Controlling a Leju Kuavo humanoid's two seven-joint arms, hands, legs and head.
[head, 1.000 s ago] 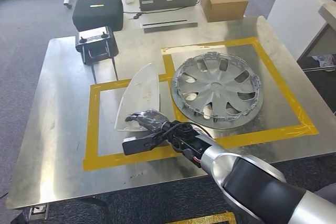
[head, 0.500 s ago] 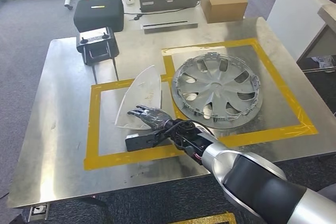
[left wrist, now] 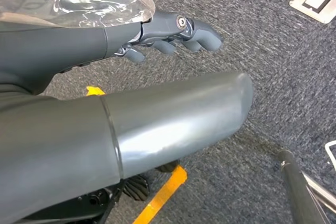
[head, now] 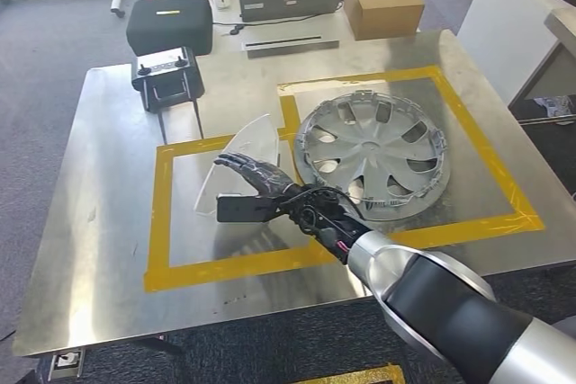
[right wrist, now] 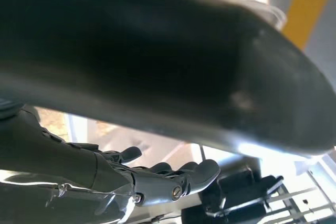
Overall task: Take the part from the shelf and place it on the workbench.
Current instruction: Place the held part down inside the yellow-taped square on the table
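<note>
Right robot hand [head: 253,182], fingers spread and holding the clear part, had lifted since a second before, hovering with it beside the hubcap [head: 372,152].

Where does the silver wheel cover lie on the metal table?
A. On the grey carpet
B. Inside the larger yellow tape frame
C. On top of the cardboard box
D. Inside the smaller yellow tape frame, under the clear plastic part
B: the wheel cover lies flat on the table within the larger yellow tape frame, beside the clear plastic part.
</note>
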